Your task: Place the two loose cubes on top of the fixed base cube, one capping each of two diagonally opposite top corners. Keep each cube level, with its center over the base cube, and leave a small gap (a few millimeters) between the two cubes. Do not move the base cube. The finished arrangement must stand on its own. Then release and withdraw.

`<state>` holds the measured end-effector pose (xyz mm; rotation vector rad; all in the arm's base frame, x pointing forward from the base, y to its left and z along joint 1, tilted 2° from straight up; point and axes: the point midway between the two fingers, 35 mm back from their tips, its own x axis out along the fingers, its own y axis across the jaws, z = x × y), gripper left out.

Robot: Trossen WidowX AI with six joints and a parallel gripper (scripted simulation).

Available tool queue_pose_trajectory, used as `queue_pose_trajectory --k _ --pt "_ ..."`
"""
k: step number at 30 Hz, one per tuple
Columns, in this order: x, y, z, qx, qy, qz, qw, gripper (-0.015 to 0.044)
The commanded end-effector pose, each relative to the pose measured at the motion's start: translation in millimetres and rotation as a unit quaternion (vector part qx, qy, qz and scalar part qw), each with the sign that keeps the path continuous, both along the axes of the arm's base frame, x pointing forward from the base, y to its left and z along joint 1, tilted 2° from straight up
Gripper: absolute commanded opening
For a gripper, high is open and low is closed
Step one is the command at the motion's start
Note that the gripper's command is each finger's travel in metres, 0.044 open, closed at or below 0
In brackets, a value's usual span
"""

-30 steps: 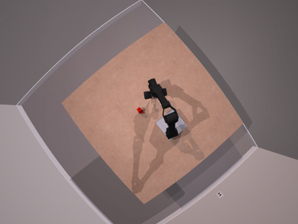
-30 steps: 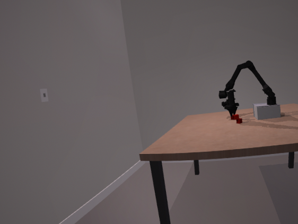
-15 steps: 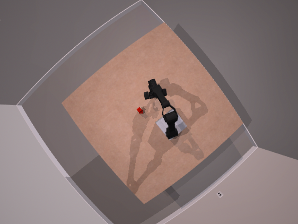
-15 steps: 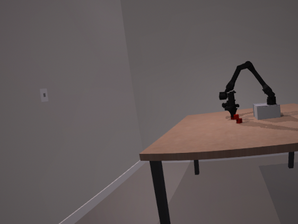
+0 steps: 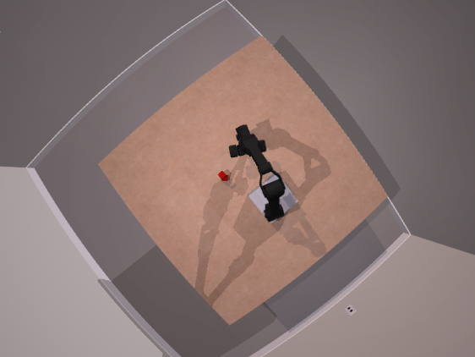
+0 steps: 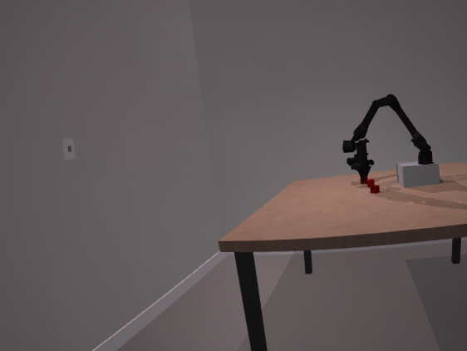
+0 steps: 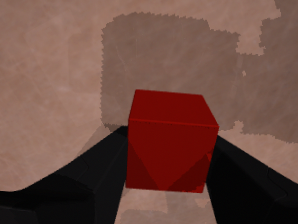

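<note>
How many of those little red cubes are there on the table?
3 show in the exterior view: one gripped between the gripper's fingers, one just beside it, and one nearest the camera. The top view shows only two; the arm hides the other.

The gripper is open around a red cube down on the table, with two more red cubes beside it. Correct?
Not quite. The gripper is shut on the red cube, its fingers pressing both sides in the wrist view. The exterior view shows the two other red cubes beside it on the table.
</note>
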<state>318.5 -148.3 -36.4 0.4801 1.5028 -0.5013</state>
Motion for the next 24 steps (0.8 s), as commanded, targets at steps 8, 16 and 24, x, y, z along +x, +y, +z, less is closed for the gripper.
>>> queue_pose_trajectory --k 8,16,24 --pt "3 -2 18 -0.003 0.0 0.002 1.0 0.0105" --pt "3 -2 29 -0.002 0.001 0.002 1.0 0.0105" --pt "3 -1 41 0.0 0.003 0.002 1.0 0.0105"
